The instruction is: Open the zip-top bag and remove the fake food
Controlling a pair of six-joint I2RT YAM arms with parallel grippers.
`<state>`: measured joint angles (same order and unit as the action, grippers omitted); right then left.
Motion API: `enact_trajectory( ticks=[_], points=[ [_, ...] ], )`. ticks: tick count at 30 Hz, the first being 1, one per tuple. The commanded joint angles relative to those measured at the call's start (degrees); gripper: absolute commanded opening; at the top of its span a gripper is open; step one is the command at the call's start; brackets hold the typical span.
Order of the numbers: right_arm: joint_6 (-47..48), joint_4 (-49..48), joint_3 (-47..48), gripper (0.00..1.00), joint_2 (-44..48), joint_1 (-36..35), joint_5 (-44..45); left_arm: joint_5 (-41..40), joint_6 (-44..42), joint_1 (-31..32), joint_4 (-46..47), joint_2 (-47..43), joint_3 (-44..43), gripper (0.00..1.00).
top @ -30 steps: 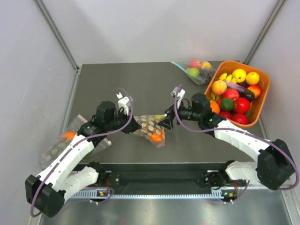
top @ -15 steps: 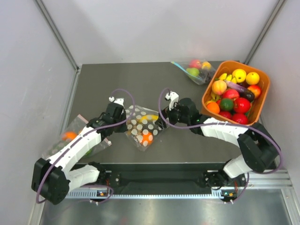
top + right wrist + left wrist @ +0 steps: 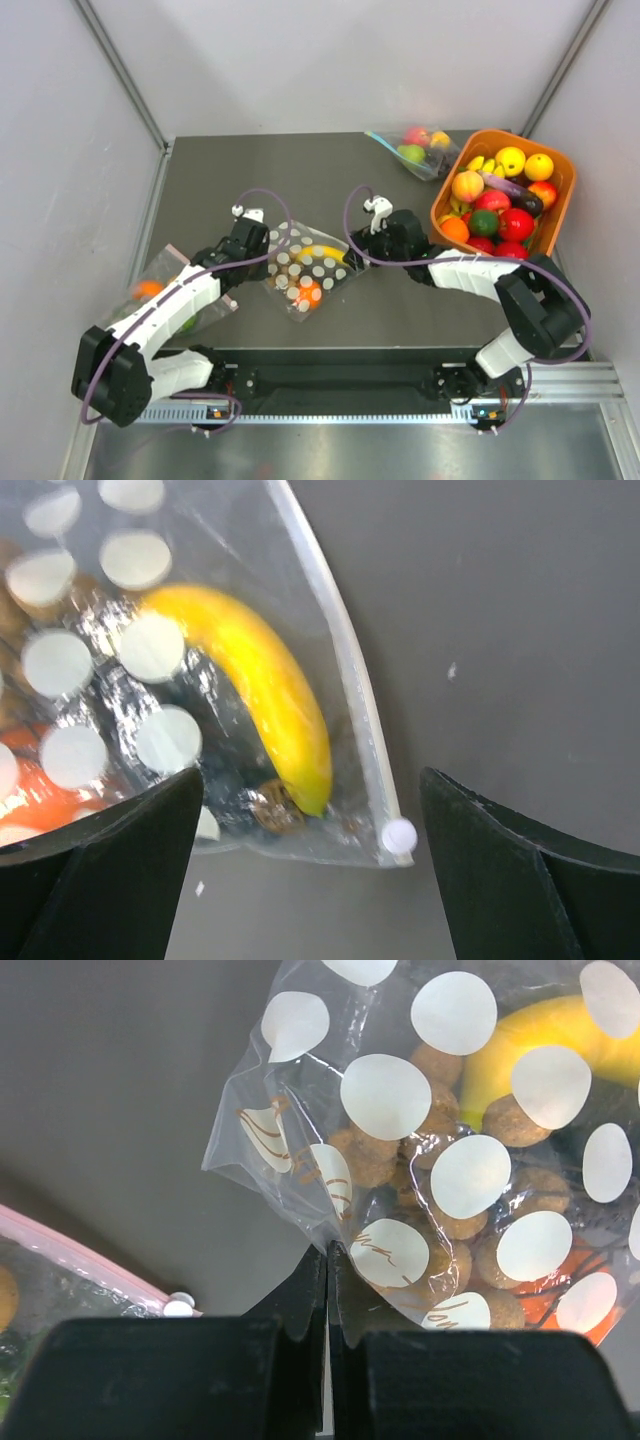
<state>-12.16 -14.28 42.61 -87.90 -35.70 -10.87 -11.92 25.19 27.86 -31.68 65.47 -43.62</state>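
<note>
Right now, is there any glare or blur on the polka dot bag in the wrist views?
Left wrist view: zip-top bag sharp, creases glinting slightly; left gripper nearly black, little detail. Right wrist view: bag slightly blurred, glare specks beside the banana; right gripper out of focus.

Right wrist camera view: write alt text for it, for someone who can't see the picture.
A clear bag with white polka dots lies on a dark table, with a yellow banana and something orange inside. Its zip strip runs down the right edge. The arm's two black fingers stand wide open at the bottom, either side of the bag's lower corner.
</note>
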Motion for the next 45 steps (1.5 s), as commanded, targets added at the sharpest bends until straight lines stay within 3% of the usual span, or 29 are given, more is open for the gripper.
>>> enact_trajectory(
  ticks=[1,7,24,31,35,42,45],
  points=[
    [0.12,-2.24,-3.05,0.86,1.76,0.99,-3.18,-3.01,-1.11,-0.17,0.57,0.97,-3.84,0.0],
    [0.83,-2.06,-5.25,0.76,1.06,1.07,-5.13,-3.98,-1.99,-0.17,-0.31,3.35,-6.22,0.0],
    [1.97,-6.55,-7.55,0.74,0.01,1.51,-4.33,-4.6,-4.1,-0.35,-1.36,3.52,-7.01,0.0],
    [2.5,-5.76,-6.66,0.52,-3.77,1.51,-5.47,-4.6,-4.71,-0.52,-1.37,3.7,-6.92,0.0],
    [2.58,-4.61,-6.66,0.45,-4.12,1.51,-5.82,-4.51,-4.98,-0.61,-0.75,4.92,-7.36,0.0],
    [1.79,-2.68,-7.28,0.11,-3.42,1.08,-6.18,-5.65,-5.41,-0.87,2.94,10.11,-9.81,0.0],
    [0.74,-1.89,-8.42,0.08,-1.32,0.11,-5.74,-7.58,-6.2,-1.05,6.0,13.71,-12.36,0.0]
  ],
)
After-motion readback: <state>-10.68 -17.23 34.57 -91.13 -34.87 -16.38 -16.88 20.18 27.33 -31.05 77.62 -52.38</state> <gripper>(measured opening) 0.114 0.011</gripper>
